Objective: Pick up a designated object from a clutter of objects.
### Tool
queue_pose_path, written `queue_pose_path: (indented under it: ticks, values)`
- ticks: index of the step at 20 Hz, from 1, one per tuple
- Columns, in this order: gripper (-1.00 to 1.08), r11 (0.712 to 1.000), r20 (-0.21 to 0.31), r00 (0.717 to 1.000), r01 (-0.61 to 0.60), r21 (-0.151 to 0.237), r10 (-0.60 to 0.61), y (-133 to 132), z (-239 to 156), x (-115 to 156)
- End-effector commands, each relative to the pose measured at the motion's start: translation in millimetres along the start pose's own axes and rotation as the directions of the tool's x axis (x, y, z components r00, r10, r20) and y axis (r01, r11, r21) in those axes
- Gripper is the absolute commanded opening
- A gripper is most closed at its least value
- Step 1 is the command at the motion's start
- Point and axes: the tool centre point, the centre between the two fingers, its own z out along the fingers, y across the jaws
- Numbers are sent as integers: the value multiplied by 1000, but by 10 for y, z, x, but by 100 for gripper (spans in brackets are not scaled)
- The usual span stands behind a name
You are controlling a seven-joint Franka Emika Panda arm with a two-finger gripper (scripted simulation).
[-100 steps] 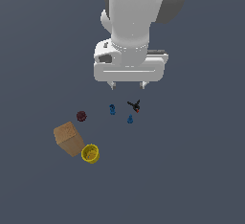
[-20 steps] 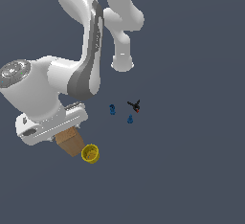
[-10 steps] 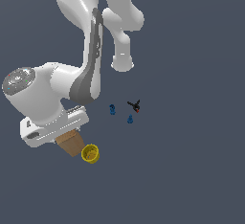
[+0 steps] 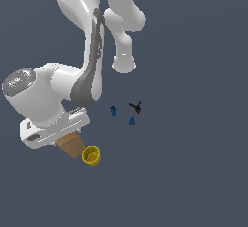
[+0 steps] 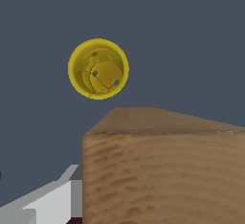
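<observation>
**Over the block: the arm is sitting low on the wooden piece**

Across both views a flat, dark slate-blue counter [image 4: 193,172] is filling the whole background, with no walls, edges or other room features showing.

At the exterior view's lower left, the white Panda arm [image 4: 92,41] is bending down and its wide hand is covering only the upper edge of the tan wooden block [image 4: 72,145]; most of the block is showing beneath the hand. The gripper [image 4: 54,130] is hidden under that housing, so whether its fingers are apart or pressed on the block cannot be told. In the wrist view one pale grey finger [image 5: 57,199] is lying just beside the block's [image 5: 162,170] grained face, apparently touching it, while the other finger is out of the picture. A sliver of dark maroon at the foot of that finger is too small to identify, and the maroon ball is not visible in the exterior view.

The yellow cup [image 4: 91,155] is standing just beside the block, its open mouth facing up in the wrist view [image 5: 98,68]. Well apart, toward the exterior view's right, two tiny blue pieces [image 4: 114,110] [image 4: 131,121] and a tiny black-and-red piece [image 4: 136,107] are lying near one another.

Compared with half a second ago, the hand is sitting just as low over the block; the cup and the small pieces are keeping their places.
</observation>
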Motion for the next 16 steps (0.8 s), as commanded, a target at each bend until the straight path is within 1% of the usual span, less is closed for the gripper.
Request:
queue_pose_path:
  ticks: [1, 5, 8, 16]
  values:
    - [-100, 1000, 0, 1000, 0, 0, 0, -8, -13, 7]
    - [-100, 1000, 0, 1000, 0, 0, 0, -77, -114, 60]
    - [-100, 1000, 0, 1000, 0, 0, 0, -179, -261, 138]
    - [-100, 1000, 0, 1000, 0, -1, 0, -628, -921, 485]
